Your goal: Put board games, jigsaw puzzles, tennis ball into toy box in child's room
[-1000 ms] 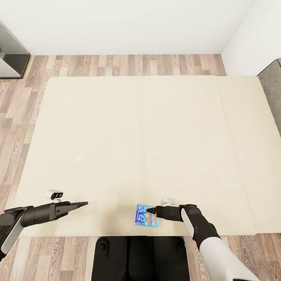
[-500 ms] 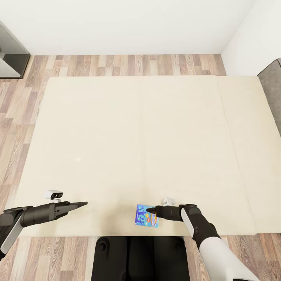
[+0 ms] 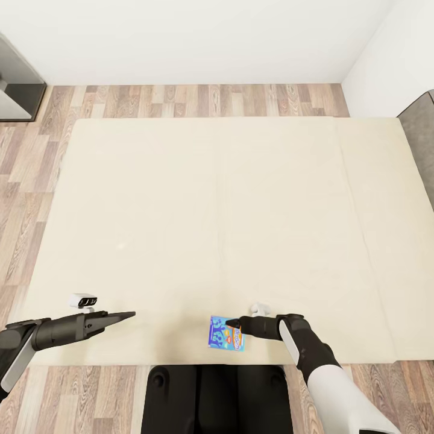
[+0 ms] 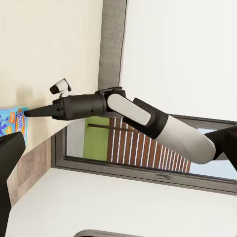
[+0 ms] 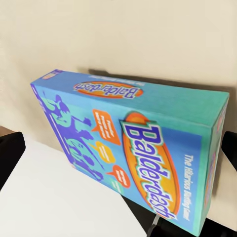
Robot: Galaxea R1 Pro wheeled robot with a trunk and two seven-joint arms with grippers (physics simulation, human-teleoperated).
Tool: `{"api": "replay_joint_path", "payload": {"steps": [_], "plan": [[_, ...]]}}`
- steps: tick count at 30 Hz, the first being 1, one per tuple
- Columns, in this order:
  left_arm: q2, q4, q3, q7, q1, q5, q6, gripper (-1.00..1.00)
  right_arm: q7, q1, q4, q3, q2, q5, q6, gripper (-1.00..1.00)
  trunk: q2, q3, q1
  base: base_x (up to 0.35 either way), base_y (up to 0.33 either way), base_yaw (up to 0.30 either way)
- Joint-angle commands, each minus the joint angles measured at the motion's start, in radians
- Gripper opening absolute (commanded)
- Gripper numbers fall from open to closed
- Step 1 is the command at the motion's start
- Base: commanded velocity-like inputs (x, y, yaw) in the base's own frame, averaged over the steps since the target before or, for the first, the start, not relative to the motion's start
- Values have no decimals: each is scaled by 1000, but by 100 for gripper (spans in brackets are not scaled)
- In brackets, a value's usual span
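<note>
On the bed, the right gripper has its open fingers on either side of the blue board game.

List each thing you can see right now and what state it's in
blue board game: lying flat near the bed's front edge, right gripper's fingers on either side of it.
bed: plain cream mattress, nothing else on it.
right gripper: at the game box, grip not confirmed.
left gripper: holding nothing, over the bed's front edge.
</note>
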Motion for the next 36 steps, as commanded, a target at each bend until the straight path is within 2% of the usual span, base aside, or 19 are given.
{"api": "replay_joint_path", "payload": {"steps": [1,36], "plan": [[0,0,0,-3,0,0,11,100,3,0,-1,-6,1,0,8,100,-2,-1,1,0,0,0],[0,0,0,-3,0,0,11,100,3,-1,11,-3,1,4,-1,100,-2,-1,1,0,0,0]]}}
